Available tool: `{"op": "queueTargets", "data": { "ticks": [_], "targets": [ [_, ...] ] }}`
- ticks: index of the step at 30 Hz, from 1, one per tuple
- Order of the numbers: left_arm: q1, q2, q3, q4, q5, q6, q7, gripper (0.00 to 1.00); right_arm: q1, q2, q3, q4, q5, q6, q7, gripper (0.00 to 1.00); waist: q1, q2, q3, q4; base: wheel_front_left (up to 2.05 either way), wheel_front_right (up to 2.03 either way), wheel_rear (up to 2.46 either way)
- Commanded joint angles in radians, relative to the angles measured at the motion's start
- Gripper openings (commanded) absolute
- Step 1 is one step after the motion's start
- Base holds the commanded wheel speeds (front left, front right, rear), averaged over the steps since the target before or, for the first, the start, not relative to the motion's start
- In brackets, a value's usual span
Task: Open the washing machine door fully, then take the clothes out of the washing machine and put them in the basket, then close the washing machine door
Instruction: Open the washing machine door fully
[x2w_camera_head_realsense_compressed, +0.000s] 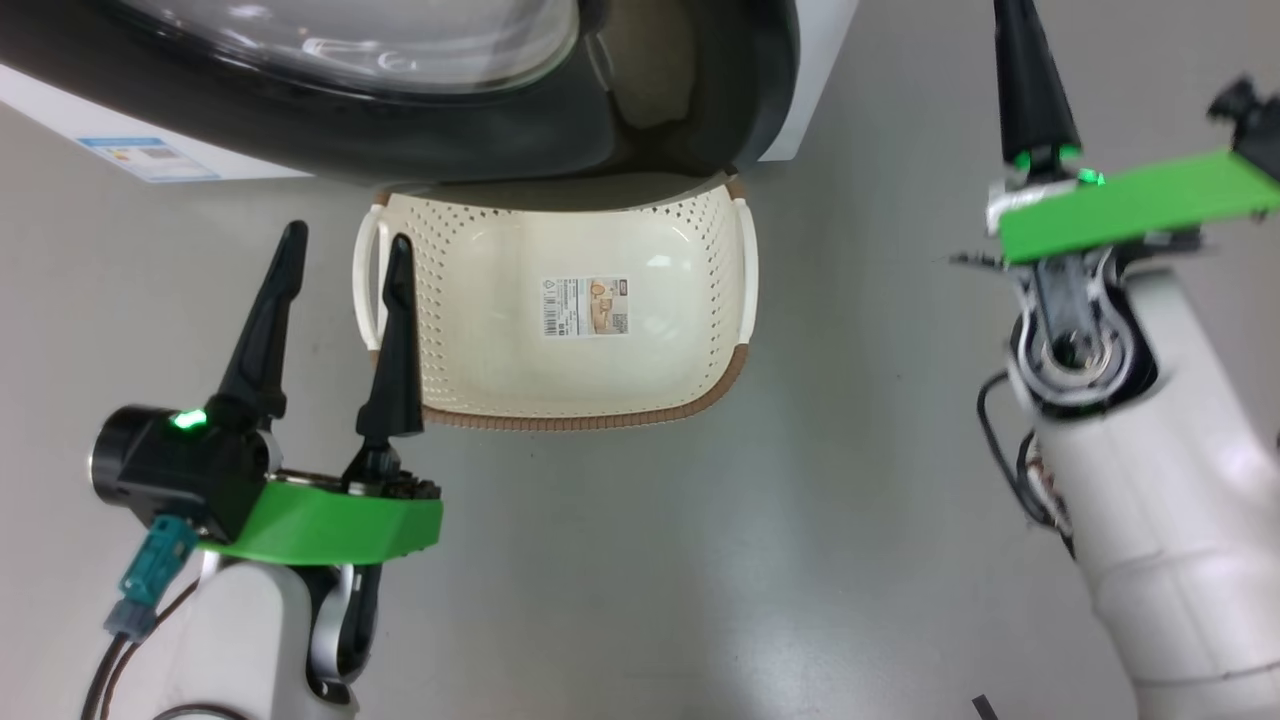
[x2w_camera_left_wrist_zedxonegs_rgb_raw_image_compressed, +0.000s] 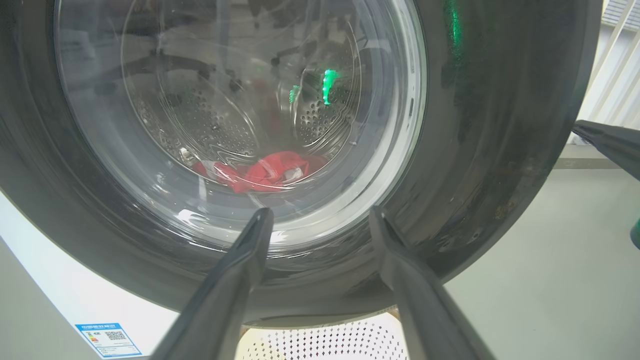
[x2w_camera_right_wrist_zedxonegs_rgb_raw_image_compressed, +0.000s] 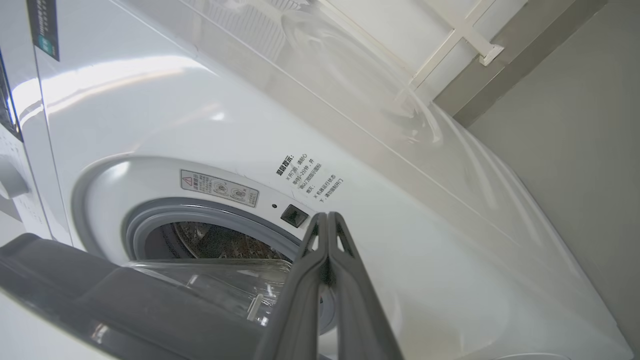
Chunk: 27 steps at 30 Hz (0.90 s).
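Note:
The washing machine door (x2w_camera_head_realsense_compressed: 400, 140), with a glossy black rim and a glass bowl, hangs over the far end of the cream basket (x2w_camera_head_realsense_compressed: 480, 330) on the floor. My left gripper (x2w_camera_head_realsense_compressed: 345, 245) stands open beside the basket's left handle and holds nothing. In the left wrist view the left gripper (x2w_camera_left_wrist_zedxonegs_rgb_raw_image_compressed: 320, 215) points at the door (x2w_camera_left_wrist_zedxonegs_rgb_raw_image_compressed: 500, 125), and the red clothes (x2w_camera_left_wrist_zedxonegs_rgb_raw_image_compressed: 260, 172) show through the glass, lying in the drum. My right gripper (x2w_camera_right_wrist_zedxonegs_rgb_raw_image_compressed: 325, 217) is shut and empty, close to the washing machine (x2w_camera_right_wrist_zedxonegs_rgb_raw_image_compressed: 400, 240) front beside the grey ring (x2w_camera_right_wrist_zedxonegs_rgb_raw_image_compressed: 165, 215). The door (x2w_camera_right_wrist_zedxonegs_rgb_raw_image_compressed: 125, 310) stands partly open.
Grey floor (x2w_camera_head_realsense_compressed: 650, 580) spreads in front of the basket and between my arms. A blue label (x2w_camera_head_realsense_compressed: 150, 158) sits on the machine's lower front. The right forearm (x2w_camera_head_realsense_compressed: 1150, 480) rises at the right. A wall with a pale frame (x2w_camera_right_wrist_zedxonegs_rgb_raw_image_compressed: 470, 40) stands beyond the machine's side.

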Motion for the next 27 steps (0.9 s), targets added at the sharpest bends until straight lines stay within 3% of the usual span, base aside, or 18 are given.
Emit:
{"op": "queueTargets", "data": {
  "ticks": [1,11,23,27],
  "targets": [
    [0.006,0.019,0.022,-0.023,0.005,0.003,-0.008,1.0,-0.033,0.005,0.024,-0.017,0.061,0.007,0.034,0.0,0.0,0.0,0.001,0.006,0.0,0.0,0.0],
    [0.009,0.019,0.009,-0.013,0.0,0.003,-0.008,1.0,-0.2,-0.006,0.015,0.109,0.406,0.007,0.366,0.0,0.0,0.0,-0.004,0.029,0.0,0.0,0.0],
    [0.008,0.019,0.004,-0.005,-0.002,0.0,-0.008,1.0,-0.366,-0.001,0.029,0.339,0.615,0.007,0.718,0.0,0.0,0.0,0.0,0.038,0.0,0.0,0.0],
    [0.005,0.019,0.003,-0.005,0.016,0.006,-0.008,1.0,-0.423,0.001,0.047,0.398,0.643,0.007,0.785,0.0,0.0,0.0,0.004,0.039,0.0,0.0,0.0]
  ]
}}
